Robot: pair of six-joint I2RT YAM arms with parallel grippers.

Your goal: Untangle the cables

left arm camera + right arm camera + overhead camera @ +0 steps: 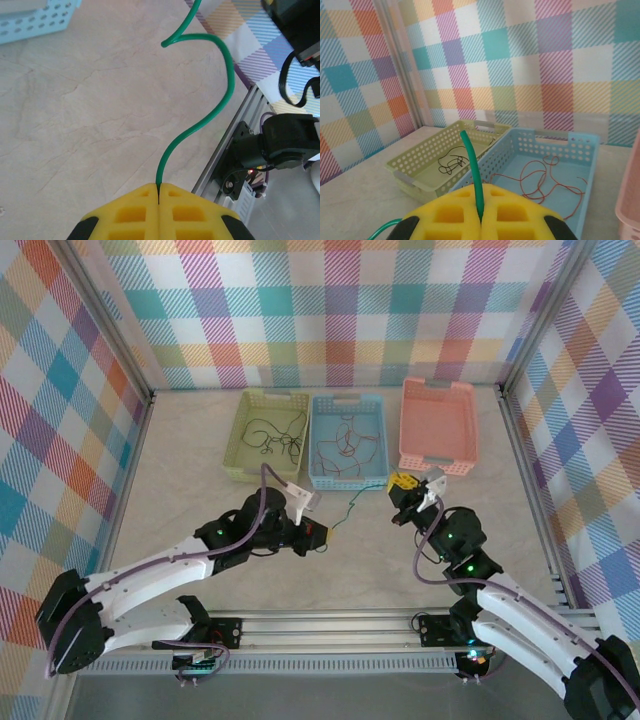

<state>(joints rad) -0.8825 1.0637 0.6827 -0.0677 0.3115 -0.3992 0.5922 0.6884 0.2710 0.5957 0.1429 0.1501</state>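
The work surface is a pale marbled table (pixel 200 470) enclosed by plaid-patterned walls (pixel 330 310). Three perforated baskets stand side by side at the far edge: a green basket (pixel 268 396) on the left, a blue basket (pixel 347 400) in the middle and a pink basket (pixel 437 387) on the right.

The green basket contains thin black cables (pixel 268 438). The blue basket contains thin orange-red cables (pixel 345 445).

A green cable (pixel 352 502) runs between the two arms, over the table just in front of the blue basket. It is clear of all three baskets.

Left gripper (pixel 318 536): clenched on one end of the green cable. In the left wrist view the yellow fingers (pixel 135 210) meet with the cable pinched in the seam, and the cable rises away from them in a loose S-curve.

Right gripper (pixel 397 483): clenched on the green cable near its other end. In the right wrist view the cable passes through the closed seam, and a short length stands up above the fingers.
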